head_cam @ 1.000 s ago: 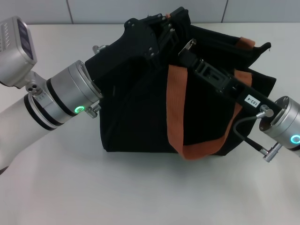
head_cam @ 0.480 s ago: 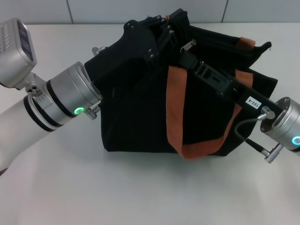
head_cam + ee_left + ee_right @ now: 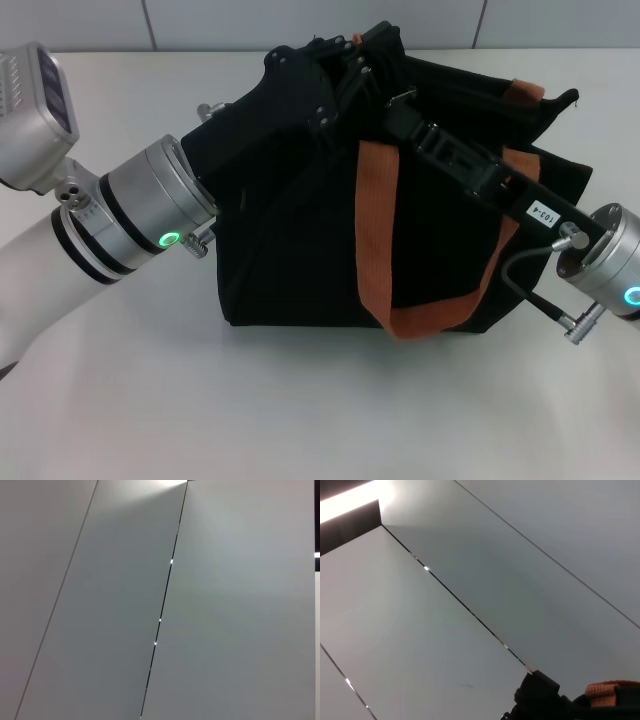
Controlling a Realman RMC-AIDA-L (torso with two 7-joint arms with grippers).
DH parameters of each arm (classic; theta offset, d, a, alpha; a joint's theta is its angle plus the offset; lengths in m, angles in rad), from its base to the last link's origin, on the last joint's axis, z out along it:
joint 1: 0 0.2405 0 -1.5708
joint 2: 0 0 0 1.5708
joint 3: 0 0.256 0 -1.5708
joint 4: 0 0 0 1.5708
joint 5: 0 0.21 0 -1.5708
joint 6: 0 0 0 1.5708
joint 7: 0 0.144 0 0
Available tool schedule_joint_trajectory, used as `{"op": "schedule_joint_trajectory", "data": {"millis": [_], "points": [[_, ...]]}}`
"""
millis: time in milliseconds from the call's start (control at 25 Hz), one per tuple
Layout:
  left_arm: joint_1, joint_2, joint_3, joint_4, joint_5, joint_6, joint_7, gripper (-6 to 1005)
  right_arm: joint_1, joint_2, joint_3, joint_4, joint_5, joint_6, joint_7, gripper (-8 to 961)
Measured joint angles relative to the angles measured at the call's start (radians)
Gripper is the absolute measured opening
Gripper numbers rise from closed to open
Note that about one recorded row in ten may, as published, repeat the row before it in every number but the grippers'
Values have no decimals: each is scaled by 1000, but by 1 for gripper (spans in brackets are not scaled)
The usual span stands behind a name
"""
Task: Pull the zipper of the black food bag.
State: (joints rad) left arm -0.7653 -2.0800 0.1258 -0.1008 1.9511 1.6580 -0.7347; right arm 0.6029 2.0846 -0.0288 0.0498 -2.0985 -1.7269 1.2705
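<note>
Black fabric fills the middle of the head view: the black food bag (image 3: 330, 230) stands on the pale worktop (image 3: 300, 410), boxy and slumped at its top, with an orange-brown strap (image 3: 377, 250) looping down its front face and a second strap end (image 3: 524, 92) showing at the far right of its top edge. What the bag holds cannot be seen.

From the left, the left arm (image 3: 110, 225) reaches in with a green ring light on its silver wrist; the left claw (image 3: 300, 85) is pressed against the bag's upper left corner, black on black, so how far it is open cannot be told, nor whether it grips the fabric.

Near the middle of the top edge a small silver piece, the zipper (image 3: 403, 98), sits at the tip of the right claw (image 3: 395, 112). The claw's fingers are slightly open and still opening, though the contact itself is too small to make out clearly.

Further right, the right arm (image 3: 600, 265) slants up across the bag, its black link bearing a white label (image 3: 541, 212) that reads "103-4" upside down.

Both wrist views show only grey wall panels; the right one catches a bit of orange webbing (image 3: 612, 690).
</note>
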Motion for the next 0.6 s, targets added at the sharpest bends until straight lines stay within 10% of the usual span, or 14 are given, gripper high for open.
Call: {"op": "schedule_joint_trajectory", "data": {"millis": [600], "points": [[1, 0, -5, -1, 0, 0, 0, 55, -6, 0, -7, -1, -2, -27, 0, 377]]}}
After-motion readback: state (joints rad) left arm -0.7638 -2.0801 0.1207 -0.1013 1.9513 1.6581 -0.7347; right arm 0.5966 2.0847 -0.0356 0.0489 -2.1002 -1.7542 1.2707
